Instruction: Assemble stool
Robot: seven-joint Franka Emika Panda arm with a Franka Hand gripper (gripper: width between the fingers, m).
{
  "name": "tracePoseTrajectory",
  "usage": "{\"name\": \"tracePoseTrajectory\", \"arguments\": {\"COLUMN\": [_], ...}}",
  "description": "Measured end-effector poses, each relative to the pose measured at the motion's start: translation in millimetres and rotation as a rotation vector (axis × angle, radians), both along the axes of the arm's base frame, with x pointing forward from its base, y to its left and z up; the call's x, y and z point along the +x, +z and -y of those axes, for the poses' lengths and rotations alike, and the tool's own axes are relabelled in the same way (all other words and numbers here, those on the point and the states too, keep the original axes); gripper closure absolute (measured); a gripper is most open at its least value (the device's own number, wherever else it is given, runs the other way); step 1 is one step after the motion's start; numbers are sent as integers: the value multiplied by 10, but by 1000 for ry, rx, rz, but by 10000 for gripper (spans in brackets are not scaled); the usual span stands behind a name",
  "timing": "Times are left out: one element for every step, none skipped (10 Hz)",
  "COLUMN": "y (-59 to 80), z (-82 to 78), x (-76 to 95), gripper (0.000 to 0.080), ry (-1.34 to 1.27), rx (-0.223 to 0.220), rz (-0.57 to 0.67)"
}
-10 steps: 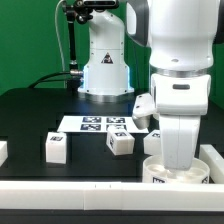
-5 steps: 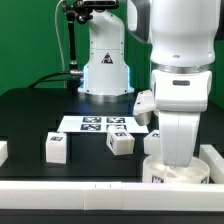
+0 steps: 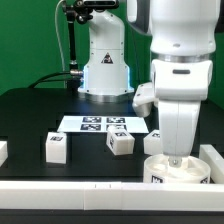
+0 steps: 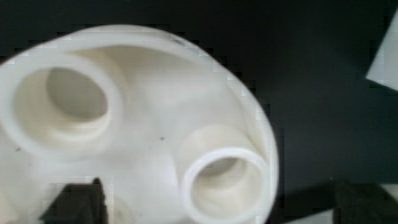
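Observation:
The stool's round white seat (image 3: pixel 158 172) lies at the front of the table on the exterior view's right, directly under my gripper (image 3: pixel 172 157). In the wrist view the seat (image 4: pixel 151 95) fills the picture with two round sockets facing up. My gripper (image 4: pixel 214 205) is open just above it, its dark fingertips (image 4: pixel 75 200) wide apart with nothing held between them. Two blocky white legs (image 3: pixel 57 147) (image 3: pixel 121 143) with tags stand on the black table to the left of the seat. A third white block (image 3: pixel 143 104) shows partly behind the arm.
The marker board (image 3: pixel 100 124) lies flat behind the two legs. White border rails run along the front edge (image 3: pixel 70 188) and stand at the right end (image 3: pixel 213 160). The arm's base (image 3: pixel 105 70) stands at the back.
The gripper has opened from about halfway to wide and let go of the seat. The arm has risen slightly over the seat; the legs have not moved.

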State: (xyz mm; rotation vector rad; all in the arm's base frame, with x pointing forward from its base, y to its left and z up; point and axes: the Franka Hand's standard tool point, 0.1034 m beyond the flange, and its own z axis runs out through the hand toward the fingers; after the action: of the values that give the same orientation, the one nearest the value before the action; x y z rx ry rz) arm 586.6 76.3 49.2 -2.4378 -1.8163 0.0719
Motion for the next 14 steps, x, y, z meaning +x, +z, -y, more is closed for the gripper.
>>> {"name": "tracePoseTrajectory", "arguments": {"y": [108, 198, 274, 298, 284, 270, 269, 261, 256, 246, 216, 222, 220, 214], "z": [4, 56, 163, 288, 408, 500, 484, 481, 483, 491, 531, 532, 510, 505], "x": [-74, -158, -227, -321, -457, -554, -533, -539, -541, -536, -540, -543, -543, -546], "gripper": [152, 152, 150, 150, 150, 150, 150, 150, 150, 150, 150, 150, 150, 150], "ry": [-22, -33, -46, -77, -116, -143, -143, -163, -175, -210, -367, -540, -639, -667], "rx": [-7, -15, -23, -32, -45, -55, -54, -56, -57, -57, -69, -88, -96, -96], "rz": [7, 9, 25, 36, 15, -11, -10, -12, -13, -11, -11, -16, -18, -22]}}
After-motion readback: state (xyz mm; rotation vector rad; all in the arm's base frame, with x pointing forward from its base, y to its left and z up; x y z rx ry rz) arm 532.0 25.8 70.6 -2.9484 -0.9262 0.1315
